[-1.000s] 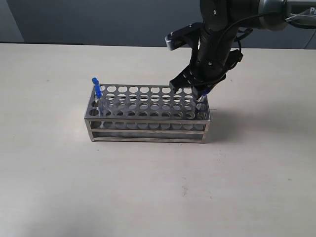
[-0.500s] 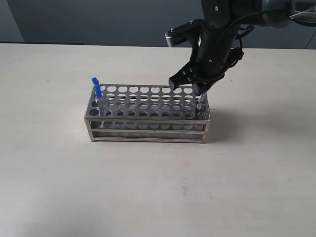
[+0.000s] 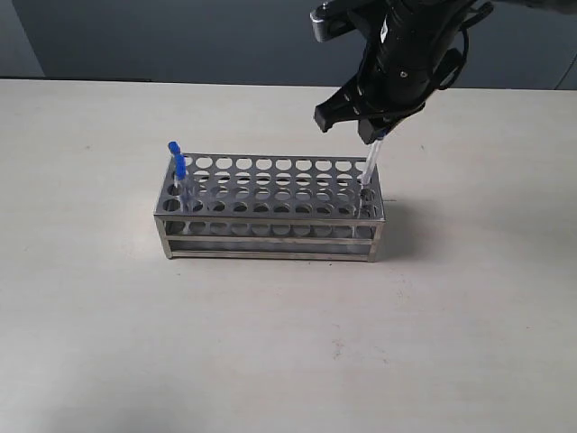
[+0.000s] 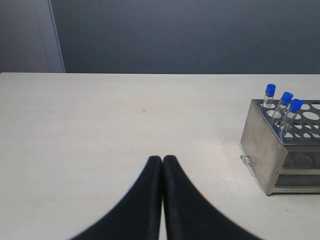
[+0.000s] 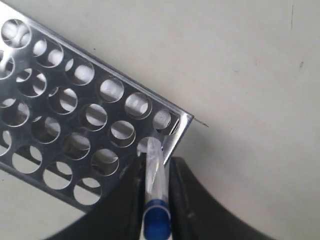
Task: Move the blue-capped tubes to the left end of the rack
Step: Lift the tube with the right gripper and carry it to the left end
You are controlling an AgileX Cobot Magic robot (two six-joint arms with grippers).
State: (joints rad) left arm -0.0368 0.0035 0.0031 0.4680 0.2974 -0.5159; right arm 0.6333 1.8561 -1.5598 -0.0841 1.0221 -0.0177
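On the table [image 3: 90, 316] in the exterior view, one rack [image 3: 270, 215] is standing with its long side toward the camera. At its left end, tubes [image 3: 179, 171] are sitting upright in the holes, but only two blue caps are showing apart here, close together. Over the right end the right gripper [image 3: 368, 126] is hanging above the rack and pinching one tube [image 3: 371, 162], which is slanting down to the top plate at the right corner.

In the left wrist view the count at the left end is coming out clearer. Three tubes [image 4: 286, 102] are standing in the end holes, their caps above the plate. This view alone is showing the left gripper [image 4: 162, 162]. It is hovering over the table [image 4: 100, 115], well apart from the rack [image 4: 260, 145], with its fingers pressed together and gripping nothing.

In the right wrist view, the right gripper [image 5: 153, 175] is clamping the fourth tube [image 5: 152, 160] between its two fingers [image 5: 182, 190], and the blue cap hidden in the exterior view is showing between them. The tube's clear lower end is lying over the second hole from the corner of the rack [image 5: 117, 110], along the short end. Whether it is inside that hole or just above it I cannot tell. The holes around it are standing open.
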